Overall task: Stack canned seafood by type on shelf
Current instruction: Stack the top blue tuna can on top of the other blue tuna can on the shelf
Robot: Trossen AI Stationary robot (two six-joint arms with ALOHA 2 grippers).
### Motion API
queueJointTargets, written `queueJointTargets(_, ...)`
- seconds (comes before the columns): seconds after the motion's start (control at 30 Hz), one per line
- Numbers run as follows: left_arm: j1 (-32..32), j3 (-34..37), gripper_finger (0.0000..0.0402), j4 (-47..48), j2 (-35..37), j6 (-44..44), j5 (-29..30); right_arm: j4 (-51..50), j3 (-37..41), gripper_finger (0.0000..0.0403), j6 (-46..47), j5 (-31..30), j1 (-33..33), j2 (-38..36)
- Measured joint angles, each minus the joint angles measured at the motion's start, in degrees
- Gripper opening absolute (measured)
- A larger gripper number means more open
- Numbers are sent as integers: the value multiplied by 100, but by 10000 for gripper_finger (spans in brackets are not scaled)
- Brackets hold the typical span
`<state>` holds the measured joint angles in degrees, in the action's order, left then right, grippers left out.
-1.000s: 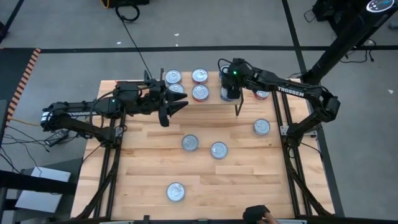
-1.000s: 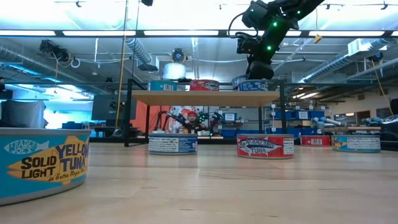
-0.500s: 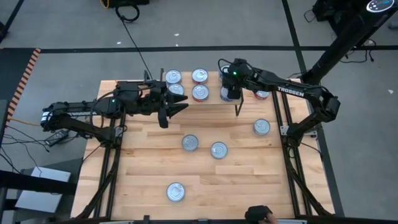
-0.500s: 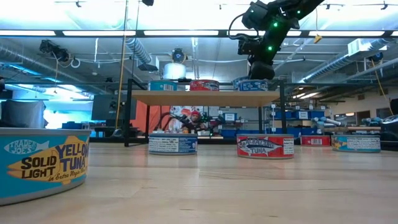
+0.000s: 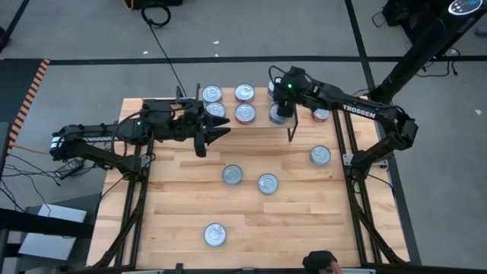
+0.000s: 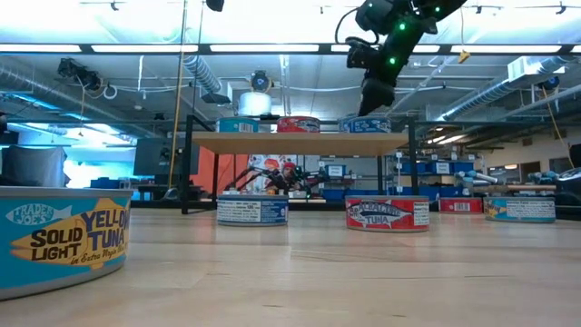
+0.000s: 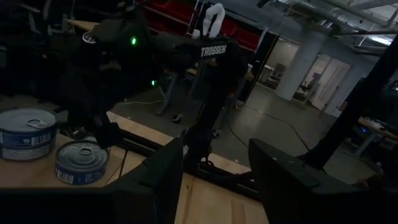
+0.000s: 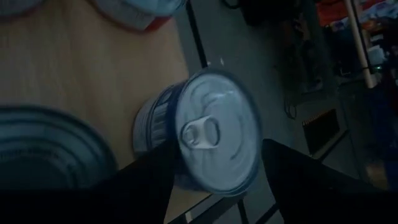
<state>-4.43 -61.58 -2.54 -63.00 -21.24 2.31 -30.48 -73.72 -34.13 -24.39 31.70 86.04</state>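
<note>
The right gripper hangs just above a dark-blue tin at the right end of the shelf, its fingers spread and clear of the tin. More tins sit on the shelf top: blue ones and red ones. The left gripper waits beside the shelf, fingers parted and holding nothing. Other tins (one large in the low view) lie scattered on the table.

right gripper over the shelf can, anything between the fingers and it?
Nothing visible. The right gripper hangs open just above the dark-blue can at the shelf end; in the right wrist view the can's silver top lies unobstructed between the fingers.
</note>
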Motion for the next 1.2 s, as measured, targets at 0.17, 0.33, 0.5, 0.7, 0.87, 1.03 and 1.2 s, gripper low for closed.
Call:
queueJointTargets(0.17, 0, 0, 186, 9, -1, -6, 0, 11, -222, 246, 8, 89, 20, 0)
queueJointTargets(0.33, 4, 0, 186, 77, 0, -28, -2, -2, -422, 224, 169, 175, 110, 0)
queueJointTargets(0.5, 4, 0, 186, 105, -2, -28, -65, -243, -612, 120, 1008, 922, 455, 0)
queueJointTargets(0.7, 4, 0, 186, 122, 0, -87, -199, -407, -620, 15, 1573, 1949, 882, 4)
queueJointTargets(0.87, 4, 0, 183, 124, -2, -140, -173, -383, -622, 7, 1965, 2551, 1054, 222)
queueJointTargets(1.03, 4, 0, 161, 129, -1, -21, -144, -339, -616, 8, 2161, 2547, 1056, 479)
queueJointTargets(1.2, 4, 0, 135, 129, 0, -20, -138, -444, -617, 4, 2336, 2545, 1060, 449)
